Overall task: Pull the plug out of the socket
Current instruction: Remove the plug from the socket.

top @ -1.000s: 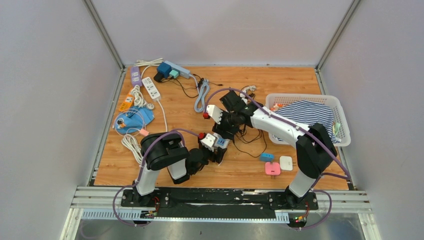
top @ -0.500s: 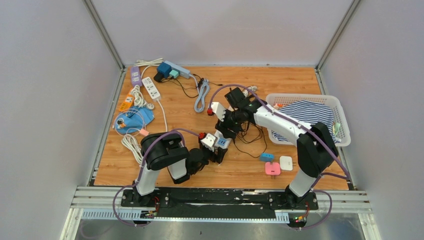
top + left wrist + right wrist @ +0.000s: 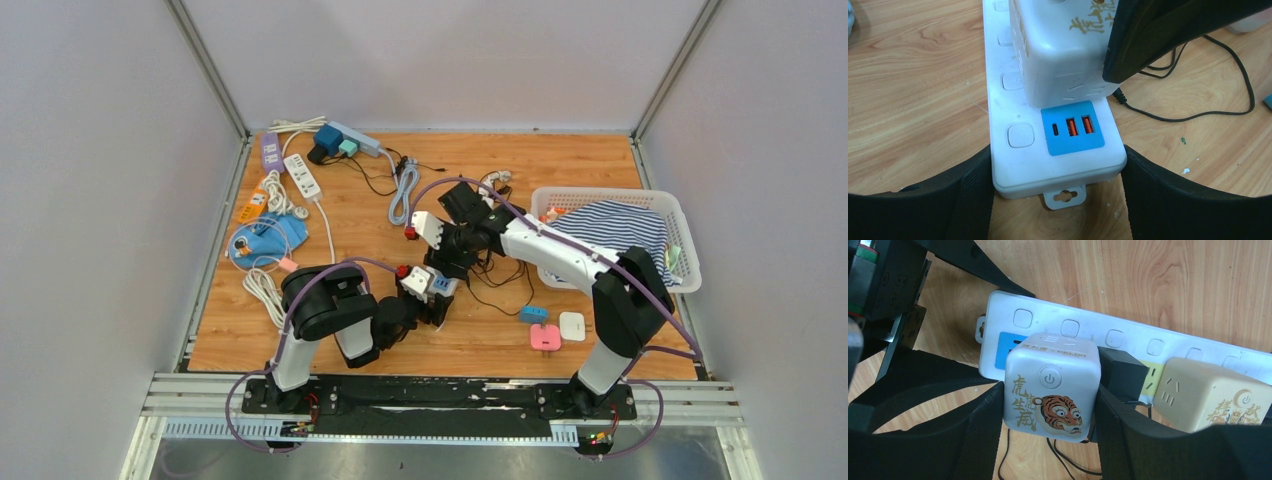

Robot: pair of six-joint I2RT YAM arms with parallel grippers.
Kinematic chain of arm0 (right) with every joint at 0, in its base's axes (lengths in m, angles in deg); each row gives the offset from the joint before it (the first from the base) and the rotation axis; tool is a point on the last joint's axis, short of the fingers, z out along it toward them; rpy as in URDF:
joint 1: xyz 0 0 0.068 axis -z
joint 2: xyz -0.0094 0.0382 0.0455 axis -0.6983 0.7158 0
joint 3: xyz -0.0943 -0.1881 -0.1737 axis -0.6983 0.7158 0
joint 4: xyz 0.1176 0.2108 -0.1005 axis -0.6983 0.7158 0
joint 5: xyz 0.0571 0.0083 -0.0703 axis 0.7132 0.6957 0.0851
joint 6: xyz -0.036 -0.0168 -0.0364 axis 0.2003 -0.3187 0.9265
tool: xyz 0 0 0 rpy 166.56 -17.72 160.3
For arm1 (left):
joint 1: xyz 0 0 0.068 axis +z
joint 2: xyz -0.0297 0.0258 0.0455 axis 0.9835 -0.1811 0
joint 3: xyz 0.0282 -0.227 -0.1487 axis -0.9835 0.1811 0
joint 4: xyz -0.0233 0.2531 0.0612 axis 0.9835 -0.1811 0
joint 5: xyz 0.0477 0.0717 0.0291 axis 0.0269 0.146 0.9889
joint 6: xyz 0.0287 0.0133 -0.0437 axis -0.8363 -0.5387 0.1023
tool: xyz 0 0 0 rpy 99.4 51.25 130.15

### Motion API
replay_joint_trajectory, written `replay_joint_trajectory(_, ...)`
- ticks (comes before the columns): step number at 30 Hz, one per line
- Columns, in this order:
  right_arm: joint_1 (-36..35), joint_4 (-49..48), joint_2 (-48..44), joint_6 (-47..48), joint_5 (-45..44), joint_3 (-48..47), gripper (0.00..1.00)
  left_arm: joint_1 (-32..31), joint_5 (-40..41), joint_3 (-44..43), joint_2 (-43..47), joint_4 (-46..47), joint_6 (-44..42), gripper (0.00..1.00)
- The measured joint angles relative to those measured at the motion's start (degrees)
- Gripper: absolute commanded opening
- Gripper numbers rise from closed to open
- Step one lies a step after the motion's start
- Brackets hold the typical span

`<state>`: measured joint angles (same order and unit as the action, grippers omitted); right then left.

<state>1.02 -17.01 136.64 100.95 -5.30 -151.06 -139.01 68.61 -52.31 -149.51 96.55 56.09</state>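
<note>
A white power strip (image 3: 1058,170) with a blue USB panel lies on the wooden table. My left gripper (image 3: 1058,200) is shut on its near end, one finger (image 3: 973,200) against each long side. A white cube plug (image 3: 1050,385) with a tiger picture and a power button stands on the strip beside the USB panel. My right gripper (image 3: 1048,390) is shut on this cube, its pads flat against two opposite faces. Whether the cube's pins still sit in the socket is hidden. In the top view both grippers meet at mid-table around the strip (image 3: 440,286).
On the same strip sit a black adapter (image 3: 1120,372) and a cream cube (image 3: 1208,395). Thin black cables (image 3: 1198,112) trail beside it. A white basket (image 3: 672,205) with striped cloth stands right, small pink (image 3: 545,337) and white (image 3: 572,326) adapters lie near, more strips (image 3: 302,175) back left.
Half a second ago the right gripper had shifted back and to the right; now it is again where it was a second ago. The left arm has stayed still.
</note>
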Motion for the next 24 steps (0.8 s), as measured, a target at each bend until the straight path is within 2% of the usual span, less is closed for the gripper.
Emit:
replay_joint_trajectory(9,4.61,2.97,-1.99,-0.28,8.13,0.0,0.0,0.24,-0.02,-0.07,-0.11,-0.04,-0.37,0.0)
replay_joint_trajectory(15,3.45,5.68,-3.06,-0.63,13.25,0.0,0.0,0.61,0.42,-0.15,-0.2,-0.04,-0.48,0.0)
replay_joint_trajectory(24,0.92,5.55,-2.99,-0.09,13.62,0.0,0.0,0.59,0.42,-0.2,-0.31,-0.04,-1.07,0.0)
